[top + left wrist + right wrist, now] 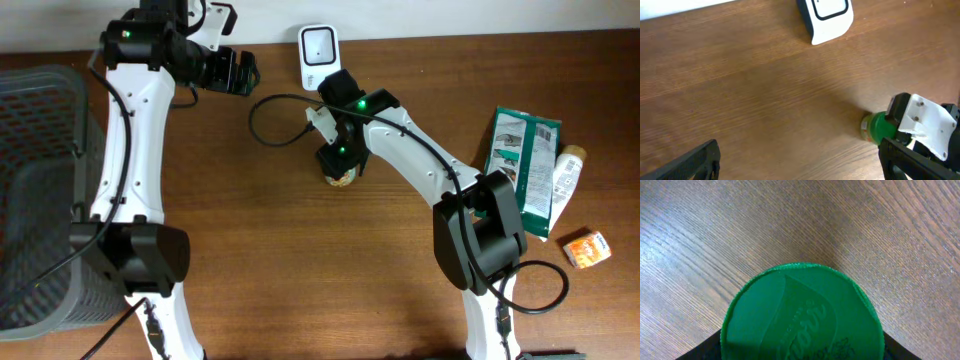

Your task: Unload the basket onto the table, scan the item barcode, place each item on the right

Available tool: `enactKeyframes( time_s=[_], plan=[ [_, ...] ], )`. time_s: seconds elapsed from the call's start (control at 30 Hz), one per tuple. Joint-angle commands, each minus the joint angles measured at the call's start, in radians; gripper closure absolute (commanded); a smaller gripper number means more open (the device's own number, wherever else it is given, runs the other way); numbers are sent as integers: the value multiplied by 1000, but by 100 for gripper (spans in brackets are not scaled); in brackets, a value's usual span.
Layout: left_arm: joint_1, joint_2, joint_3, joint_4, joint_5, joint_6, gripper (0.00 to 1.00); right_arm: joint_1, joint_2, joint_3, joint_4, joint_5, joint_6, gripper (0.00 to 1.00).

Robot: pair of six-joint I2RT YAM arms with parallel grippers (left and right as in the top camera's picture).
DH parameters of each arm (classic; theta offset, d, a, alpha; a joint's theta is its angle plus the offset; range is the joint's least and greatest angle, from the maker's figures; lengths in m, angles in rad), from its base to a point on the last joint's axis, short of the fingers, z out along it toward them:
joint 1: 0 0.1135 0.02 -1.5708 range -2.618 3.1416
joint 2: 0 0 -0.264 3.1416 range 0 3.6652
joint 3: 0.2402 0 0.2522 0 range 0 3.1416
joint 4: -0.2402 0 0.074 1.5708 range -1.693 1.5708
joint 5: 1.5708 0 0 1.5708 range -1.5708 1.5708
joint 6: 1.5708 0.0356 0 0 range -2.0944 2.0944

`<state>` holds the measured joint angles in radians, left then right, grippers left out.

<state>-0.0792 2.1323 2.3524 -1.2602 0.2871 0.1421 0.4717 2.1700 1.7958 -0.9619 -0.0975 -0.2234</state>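
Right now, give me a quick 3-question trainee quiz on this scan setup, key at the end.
1. True or false: the left gripper holds the green-lidded jar.
2. Which lies nearest the right table edge? A) scanner B) orange box C) green packet
3. Fill in: the right gripper is opening around the jar's ____.

Key:
1. False; it is open and empty.
2. B
3. lid
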Motion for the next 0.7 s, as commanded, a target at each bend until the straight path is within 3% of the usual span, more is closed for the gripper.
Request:
enactKeyframes(
  time_s=[0.0, 0.13, 0.23, 0.33, 0.4, 0.5, 0.67],
  plan=[
    [10, 0, 3, 1, -49, 13, 1, -18, -7, -9, -10, -26, -61, 36],
    [10, 0, 3, 1, -49, 13, 1, -75, -19, 6, -65, -53, -61, 23],
    [10, 0, 3, 1, -49, 13, 1, -80, -43, 89, -159, -105, -17, 2],
    [10, 0, 3, 1, -49, 13, 1, -80, -44, 208, -232, -106, 230, 2],
    [10, 0, 3, 1, -48, 13, 1, -80, -43, 235, -212, -109, 475, 2],
    [10, 0, 3, 1, -48, 13, 1, -79, -30, 221, -178, -108, 518, 1],
    [10, 0, 3, 1, -48, 13, 1, -75, 16, 190, -160, 5, 792, 7]
  ],
)
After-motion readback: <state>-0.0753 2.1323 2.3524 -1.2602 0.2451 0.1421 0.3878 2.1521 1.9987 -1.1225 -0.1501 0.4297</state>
